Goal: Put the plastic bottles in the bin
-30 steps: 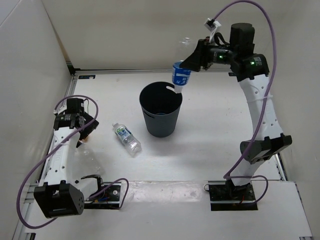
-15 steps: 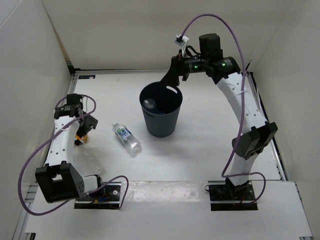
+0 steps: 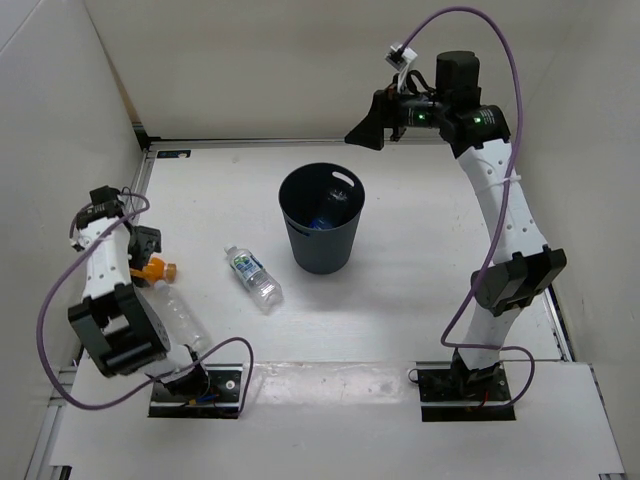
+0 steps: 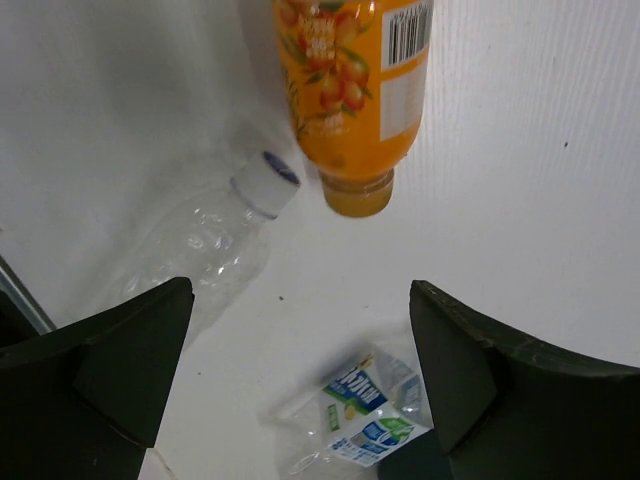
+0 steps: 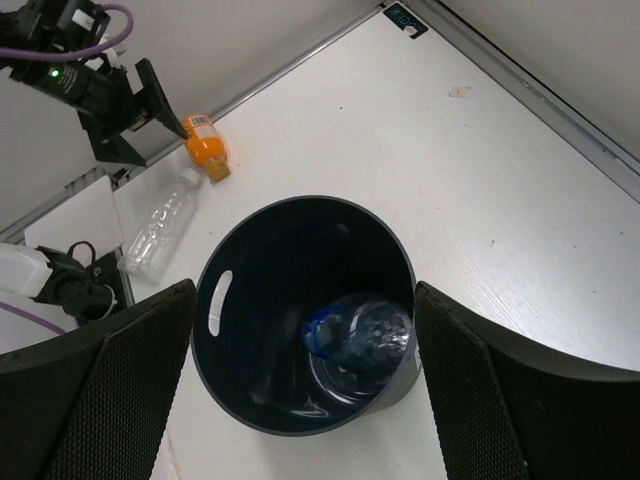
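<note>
Right tool point(image 5: 305, 290), spread, with bin point(image 5: 300, 202) directly below holding blue-label bottle point(image 5: 362, 335); left tool point(image 4: 300, 300), spread, orange bottle point(image 4: 352, 90) just ahead.

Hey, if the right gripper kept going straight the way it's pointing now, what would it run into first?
Probably the left side wall: the open right gripper points nearly level, so it would likely pass over the bin rather than go into it. Depth is unclear.

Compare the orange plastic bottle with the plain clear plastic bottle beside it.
The orange plastic bottle is opaque with a fruit-printed label; the plain clear plastic bottle is see-through and unlabelled. The clear one's cap is pale, the orange one's orange. Both lie on the white table.
</note>
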Action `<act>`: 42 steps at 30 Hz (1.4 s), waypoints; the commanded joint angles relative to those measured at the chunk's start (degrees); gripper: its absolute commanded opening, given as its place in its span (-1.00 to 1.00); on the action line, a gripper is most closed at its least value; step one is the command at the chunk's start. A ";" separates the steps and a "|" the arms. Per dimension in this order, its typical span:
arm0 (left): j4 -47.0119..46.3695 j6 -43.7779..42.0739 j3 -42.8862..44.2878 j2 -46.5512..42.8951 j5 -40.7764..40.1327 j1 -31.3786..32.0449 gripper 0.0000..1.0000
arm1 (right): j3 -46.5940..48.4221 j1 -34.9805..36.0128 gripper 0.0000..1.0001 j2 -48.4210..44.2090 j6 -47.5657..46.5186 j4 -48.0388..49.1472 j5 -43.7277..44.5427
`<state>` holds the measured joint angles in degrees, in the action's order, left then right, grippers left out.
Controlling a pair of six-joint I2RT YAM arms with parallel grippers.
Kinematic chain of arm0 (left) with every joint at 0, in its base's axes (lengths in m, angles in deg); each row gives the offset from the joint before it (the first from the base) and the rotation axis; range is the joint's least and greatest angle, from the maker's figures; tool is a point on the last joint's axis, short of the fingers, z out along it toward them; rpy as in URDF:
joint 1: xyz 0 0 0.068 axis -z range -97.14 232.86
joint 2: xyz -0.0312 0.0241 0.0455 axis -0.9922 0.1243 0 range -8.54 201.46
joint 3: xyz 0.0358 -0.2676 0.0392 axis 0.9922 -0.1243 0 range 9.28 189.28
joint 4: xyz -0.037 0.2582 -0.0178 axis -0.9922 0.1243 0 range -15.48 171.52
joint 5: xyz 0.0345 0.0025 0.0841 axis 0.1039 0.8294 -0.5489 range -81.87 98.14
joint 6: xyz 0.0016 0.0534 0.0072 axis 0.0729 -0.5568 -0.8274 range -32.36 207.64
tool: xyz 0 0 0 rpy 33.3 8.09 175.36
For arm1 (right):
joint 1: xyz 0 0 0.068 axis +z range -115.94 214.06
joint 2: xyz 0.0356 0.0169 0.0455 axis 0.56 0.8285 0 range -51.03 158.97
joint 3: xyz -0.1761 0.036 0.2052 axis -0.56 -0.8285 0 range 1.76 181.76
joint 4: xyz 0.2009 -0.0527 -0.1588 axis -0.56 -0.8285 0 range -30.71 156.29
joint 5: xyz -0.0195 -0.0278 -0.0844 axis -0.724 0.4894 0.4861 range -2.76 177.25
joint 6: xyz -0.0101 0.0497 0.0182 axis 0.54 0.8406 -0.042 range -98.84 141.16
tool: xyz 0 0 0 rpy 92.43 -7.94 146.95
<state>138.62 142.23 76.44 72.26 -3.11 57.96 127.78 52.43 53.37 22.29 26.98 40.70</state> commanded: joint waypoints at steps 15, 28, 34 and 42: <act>-7.05 -1.66 10.79 20.97 4.30 -6.29 1.00 | 8.72 -2.20 0.81 1.77 3.08 -3.93 0.49; -10.56 -3.09 17.14 30.48 10.18 -7.00 0.31 | 12.06 -4.92 0.81 5.64 7.41 -6.12 1.45; -11.89 -2.65 16.86 24.08 12.64 -7.53 -0.12 | 12.24 -5.10 0.81 6.34 7.31 -6.13 0.84; -23.82 -3.17 31.60 15.54 11.51 6.79 -0.40 | 12.15 -8.96 0.81 5.64 8.28 -8.06 -0.83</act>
<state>124.04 140.02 99.54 95.21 7.99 57.72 137.83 45.37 59.73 29.87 19.66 41.40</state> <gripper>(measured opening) 0.710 0.904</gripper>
